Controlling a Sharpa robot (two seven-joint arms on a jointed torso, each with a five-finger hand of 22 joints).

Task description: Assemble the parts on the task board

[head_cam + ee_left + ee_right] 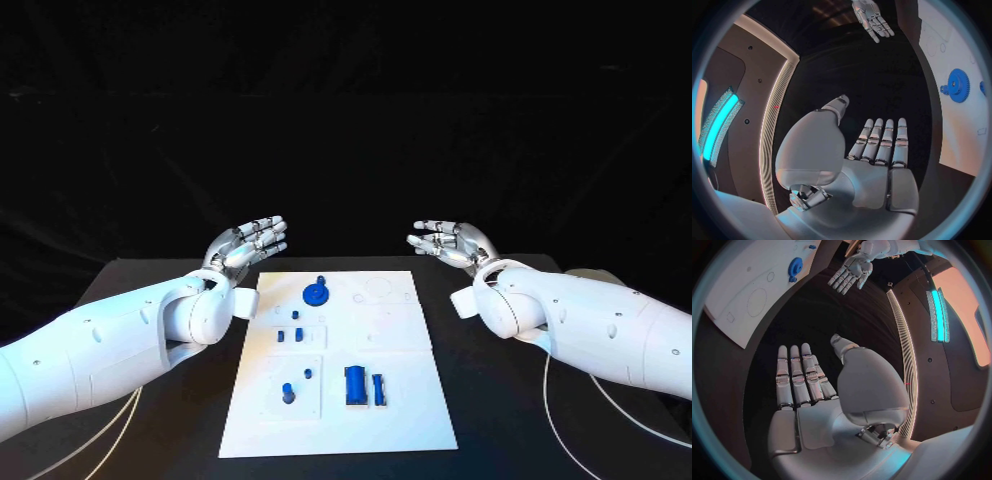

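The white task board (389, 420) lies flat in the middle of the black table (144, 285), its long side running away from the robot. A blue gear (317, 294) with a small knob sits on the board's far part, left of centre. Nearer the middle are two small blue pegs (290, 335) close together, with another small blue piece (297, 316) just beyond them. On the near part a blue block (355, 385) stands upright beside a thinner blue bar (379, 389), just apart from it, and to their left lie a blue oval piece (287, 394) and a tiny blue peg (307, 374). The left hand (247, 243) is raised off the table beyond the board's far left corner, palm up, fingers straight and side by side with the thumb out, holding nothing. The right hand (450, 243) mirrors it beyond the far right corner, also empty with fingers extended. Both hands are well apart from the board and from each other. In the left wrist view the gear (959, 85) shows on the board's white surface (954, 45), past the outstretched fingers (887, 137).
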